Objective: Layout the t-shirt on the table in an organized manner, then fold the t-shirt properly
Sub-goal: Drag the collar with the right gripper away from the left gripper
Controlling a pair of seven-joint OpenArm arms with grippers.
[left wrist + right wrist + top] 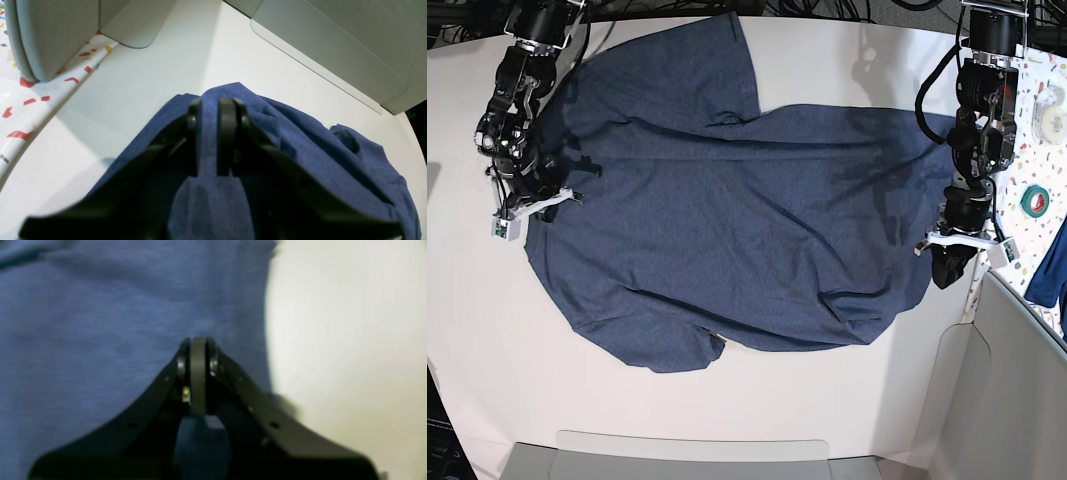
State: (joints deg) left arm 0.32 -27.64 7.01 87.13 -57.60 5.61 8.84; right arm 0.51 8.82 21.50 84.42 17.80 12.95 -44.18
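You have the t-shirt (727, 210) spread nearly flat across the middle of the white counter (727, 400). Your left end effector (213, 133) is empty above the shirt's edge nearest the speckled strip (1032, 120). Your right end effector (197, 373) is closed tight, nothing between its fingers, above the shirt's opposite edge.

Left gripper (211, 110): jaws nearly together, narrow gap, nothing between pads; fingers pointing down-forward, wrist above cloth edge. Right gripper (197, 346): jaws fully pressed together, tips low over fabric, nothing visible between them. Both arms reach down, elbows raised.
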